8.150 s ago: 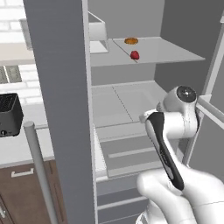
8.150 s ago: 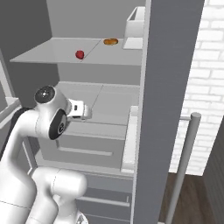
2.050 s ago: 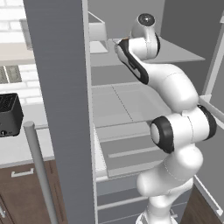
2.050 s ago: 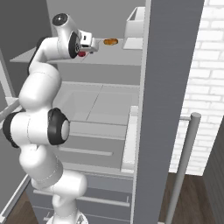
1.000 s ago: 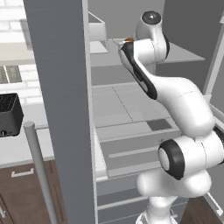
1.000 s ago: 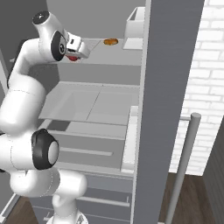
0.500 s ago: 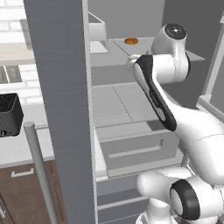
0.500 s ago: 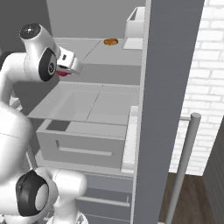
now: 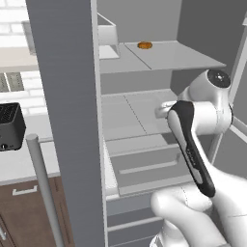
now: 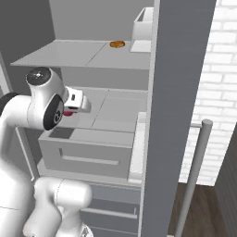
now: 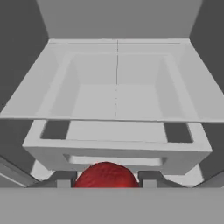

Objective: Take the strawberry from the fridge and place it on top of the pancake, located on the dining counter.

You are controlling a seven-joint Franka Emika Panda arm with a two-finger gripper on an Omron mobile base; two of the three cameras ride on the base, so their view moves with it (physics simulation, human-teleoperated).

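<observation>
The fridge [image 9: 67,96] stands open in front of me, with pale grey shelves [image 10: 69,55] inside. My gripper [image 11: 106,182] is shut on the red strawberry [image 11: 106,175], which sits between the two finger tips. In the right base view the strawberry [image 10: 69,112] shows as a red spot under the white hand, at the level of the middle shelf, in front of the fridge's opening. In the left base view my hand [image 9: 163,110] is partly hidden behind my own arm. The pancake and the dining counter are out of view.
A small orange-brown item [image 9: 144,45] sits on the top shelf, and a white bin is on the inside of the open door. Below my hand a grey drawer [image 10: 88,150] stands pulled out. The open door's bar handle [image 10: 194,171] is at the right. A black toaster [image 9: 10,126] stands on the worktop at the left.
The arm has dropped from the top shelf to the middle shelf's level and drawn back out of the fridge, carrying the strawberry along.
</observation>
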